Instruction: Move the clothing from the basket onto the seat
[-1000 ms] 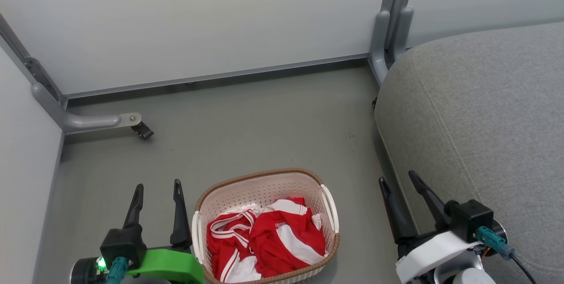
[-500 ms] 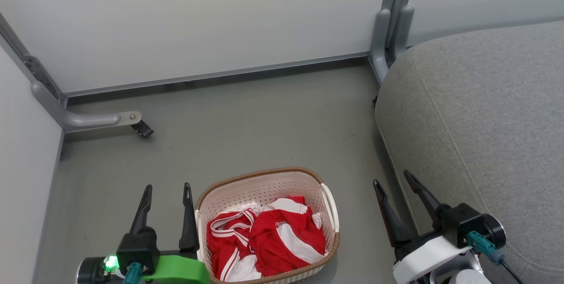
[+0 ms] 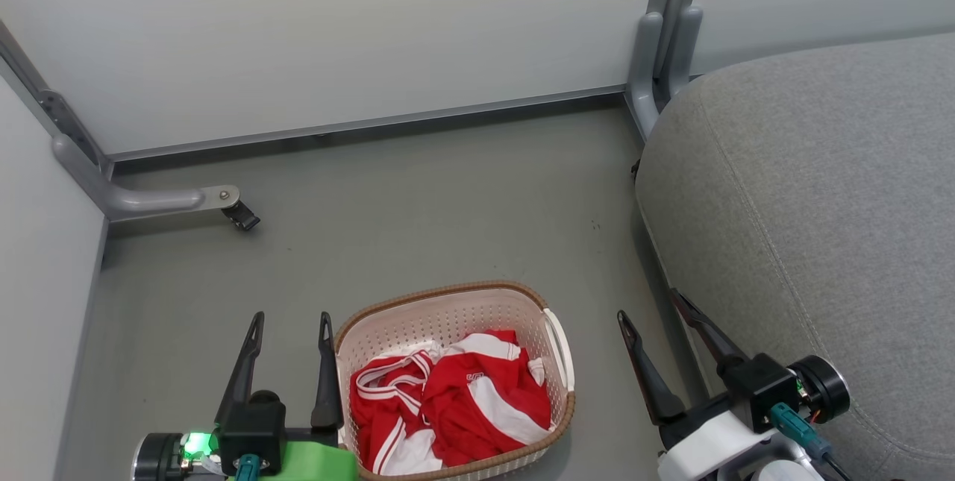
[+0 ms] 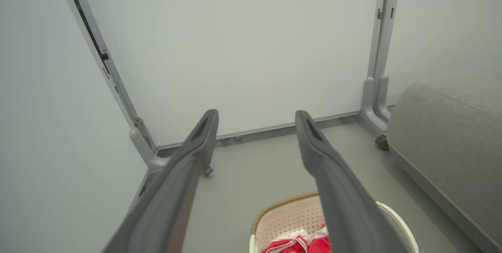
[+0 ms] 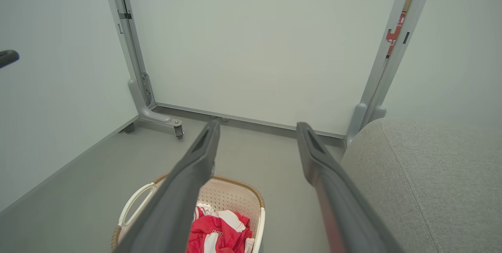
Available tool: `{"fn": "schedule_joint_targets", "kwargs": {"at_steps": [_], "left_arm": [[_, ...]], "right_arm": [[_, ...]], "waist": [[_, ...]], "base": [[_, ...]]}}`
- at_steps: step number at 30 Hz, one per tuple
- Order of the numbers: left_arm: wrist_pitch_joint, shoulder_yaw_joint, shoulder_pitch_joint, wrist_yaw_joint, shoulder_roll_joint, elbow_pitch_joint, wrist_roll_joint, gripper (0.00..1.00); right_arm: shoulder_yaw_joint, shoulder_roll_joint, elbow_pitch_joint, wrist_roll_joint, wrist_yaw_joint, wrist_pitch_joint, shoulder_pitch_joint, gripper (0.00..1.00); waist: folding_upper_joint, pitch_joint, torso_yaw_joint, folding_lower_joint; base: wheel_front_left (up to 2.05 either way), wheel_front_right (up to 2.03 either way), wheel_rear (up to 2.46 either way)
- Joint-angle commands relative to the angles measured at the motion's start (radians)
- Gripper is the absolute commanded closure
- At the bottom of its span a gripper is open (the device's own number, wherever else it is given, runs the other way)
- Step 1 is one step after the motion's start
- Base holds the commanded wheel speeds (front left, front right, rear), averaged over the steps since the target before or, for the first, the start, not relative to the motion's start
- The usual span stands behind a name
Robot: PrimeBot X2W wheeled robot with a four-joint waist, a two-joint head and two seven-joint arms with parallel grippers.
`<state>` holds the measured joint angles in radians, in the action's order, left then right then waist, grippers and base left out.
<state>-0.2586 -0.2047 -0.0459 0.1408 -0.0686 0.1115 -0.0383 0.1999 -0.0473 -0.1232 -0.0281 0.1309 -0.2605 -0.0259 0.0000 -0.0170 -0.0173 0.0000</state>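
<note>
clothing (image 3: 462,406) in basket (image 3: 448,321); left fingers (image 3: 327,376) and right fingers (image 3: 646,373) flank it, pointing forward, spread, empty.

Grey floor (image 3: 418,197); pale partition panels (image 3: 336,33) behind and left; grey metal frame posts (image 3: 664,41); castor foot (image 3: 242,220).

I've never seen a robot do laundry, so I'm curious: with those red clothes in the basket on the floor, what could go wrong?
The red clothes lie bunched together, so a gripper might snag both pieces and drop one short of the seat. The basket looks light and sits loose on the floor; a tug could tip it. The left gripper, open, stands right beside the basket's wall and could knock it reaching in.
</note>
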Motion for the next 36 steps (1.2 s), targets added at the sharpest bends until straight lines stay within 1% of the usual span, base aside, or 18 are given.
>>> {"fn": "schedule_joint_targets", "kwargs": {"at_steps": [1, 15, 20, 24, 28, 34, 36], "left_arm": [[-0.007, 0.002, -0.011, -0.003, 0.003, -0.002, 0.019, 0.0], [-0.006, 0.012, -0.011, -0.012, 0.009, 0.005, 0.026, 0.0], [-0.006, -0.001, -0.005, -0.026, 0.002, 0.027, 0.035, 0.0], [-0.006, -0.022, 0.039, -0.033, -0.014, 0.071, 0.06, 0.0], [-0.006, -0.059, 0.098, -0.043, -0.033, 0.155, 0.085, 0.0], [-0.006, -0.127, 0.266, -0.086, -0.058, 0.298, 0.111, 0.0], [-0.006, -0.155, 0.334, -0.113, -0.073, 0.367, 0.128, 0.0]], "right_arm": [[0.001, -0.006, 0.006, 0.013, 0.0, -0.006, 0.011, 0.0], [-0.01, -0.005, 0.002, 0.003, 0.0, -0.006, 0.013, 0.0], [-0.013, -0.006, 0.006, 0.002, 0.0, -0.006, 0.003, 0.0], [-0.021, -0.005, 0.015, 0.005, 0.0, -0.006, -0.026, 0.0], [-0.033, -0.005, 0.028, 0.013, 0.0, -0.006, -0.061, 0.0], [-0.047, -0.007, 0.049, 0.035, 0.0, -0.006, -0.129, 0.0], [-0.053, -0.009, 0.054, 0.039, 0.0, -0.006, -0.153, 0.0]], "waist": [[0.0, -0.001, 0.0, 0.0], [0.0, -0.004, -0.001, 0.0], [0.0, -0.028, -0.006, 0.0], [0.0, -0.091, -0.012, 0.0], [0.0, -0.183, -0.016, 0.0], [0.0, -0.344, -0.014, 0.0], [0.0, -0.39, -0.015, 0.0]], "base": [[0.0, 0.0, 0.0], [0.0, 0.0, 0.0], [0.0, 0.0, 0.0], [0.0, 0.0, 0.0], [0.0, 0.0, 0.0], [0.0, 0.0, 0.0], [0.0, 0.0, 0.0]]}}
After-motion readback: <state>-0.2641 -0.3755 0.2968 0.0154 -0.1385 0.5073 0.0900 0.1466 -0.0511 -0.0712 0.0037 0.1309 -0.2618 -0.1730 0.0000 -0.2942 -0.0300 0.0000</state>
